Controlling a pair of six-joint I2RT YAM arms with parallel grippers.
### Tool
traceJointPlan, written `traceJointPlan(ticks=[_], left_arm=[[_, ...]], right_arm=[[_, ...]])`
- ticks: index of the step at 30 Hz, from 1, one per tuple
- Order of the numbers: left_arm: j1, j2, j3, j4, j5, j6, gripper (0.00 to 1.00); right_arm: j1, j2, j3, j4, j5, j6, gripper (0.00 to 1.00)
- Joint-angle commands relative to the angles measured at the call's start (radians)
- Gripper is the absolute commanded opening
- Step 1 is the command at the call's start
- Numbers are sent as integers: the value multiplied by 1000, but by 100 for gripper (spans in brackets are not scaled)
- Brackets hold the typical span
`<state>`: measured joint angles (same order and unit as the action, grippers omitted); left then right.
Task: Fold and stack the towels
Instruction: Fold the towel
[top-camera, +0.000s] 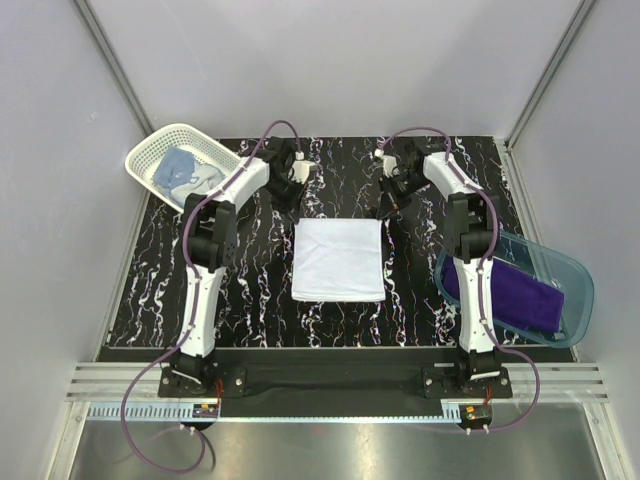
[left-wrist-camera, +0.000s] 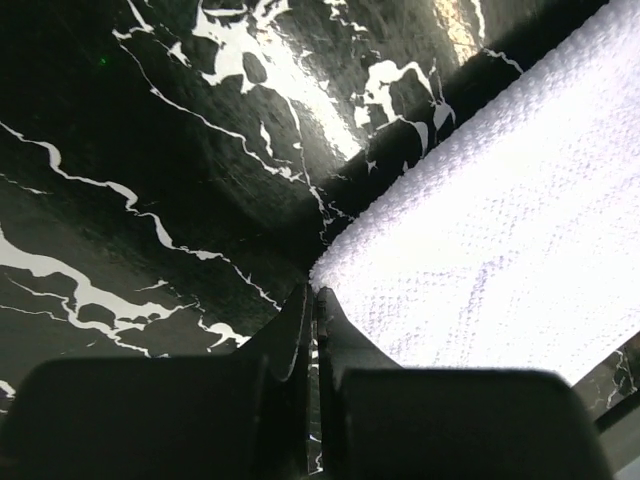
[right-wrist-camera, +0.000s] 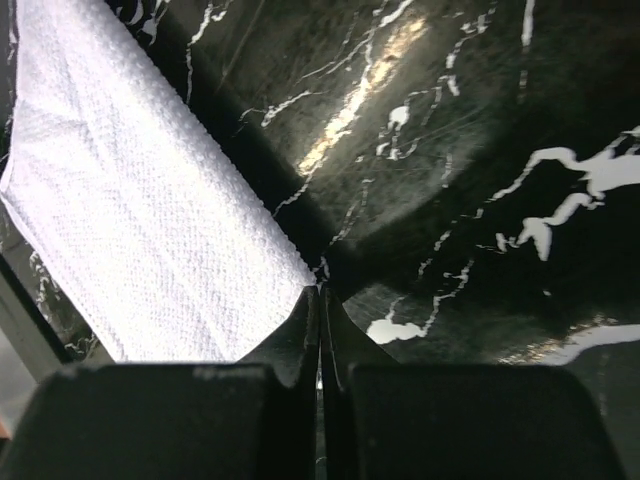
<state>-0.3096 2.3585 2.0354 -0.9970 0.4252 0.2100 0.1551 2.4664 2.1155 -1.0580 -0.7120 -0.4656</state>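
Towels: white towel (top-camera: 338, 260) flat at table (top-camera: 250, 290) centre, purple towel (top-camera: 505, 295) lying in tub (top-camera: 565, 262) on right, blue towel (top-camera: 180, 170) bunched in basket (top-camera: 140, 150) far left. Left gripper (left-wrist-camera: 317, 293) pinched shut on white towel's far-left corner, right gripper (right-wrist-camera: 320, 290) pinched shut on far-right corner. Step, probably: first fold of white towel, corners grabbed, not lifted yet. Next: shift towel slightly toward far side, let go with right gripper

white towel (top-camera: 338, 260): spread flat, centre | purple towel (top-camera: 510, 297): in tub (top-camera: 578, 283) | blue towel (top-camera: 180, 172): crumpled in basket (top-camera: 205, 138)
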Motion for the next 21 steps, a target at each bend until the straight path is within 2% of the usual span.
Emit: traceJointPlan(ticks=[1,8,11,12,14,15,18,21], left_arm=[[10,-28,16,38,-58,-20,0],[9,-139,-46,132,-77,-66,0],[4,-169,-67,143,-65,-66,0],[6,-169,-70,143,-60,-67,0],[4,-159,-72,136,-60,-67,0],[6,-153,-75,133,-60,-67,0],[6,-124,-75,124,-68,-66,0],[4,-107,-76,126,-72,-64,0]], right_arm=[[-6,-35,32,46,45,10,0],[-6,-158,-119,225,89,60,0],[-6,-192,-135,243,72,73,0],[-8,-192,-131,239,71,80,4],[-8,-161,-74,181,42,94,20],[-8,-143,-45,155,28,99,31],[-8,-63,43,79,-15,116,44],[-8,-32,47,82,-20,125,49]])
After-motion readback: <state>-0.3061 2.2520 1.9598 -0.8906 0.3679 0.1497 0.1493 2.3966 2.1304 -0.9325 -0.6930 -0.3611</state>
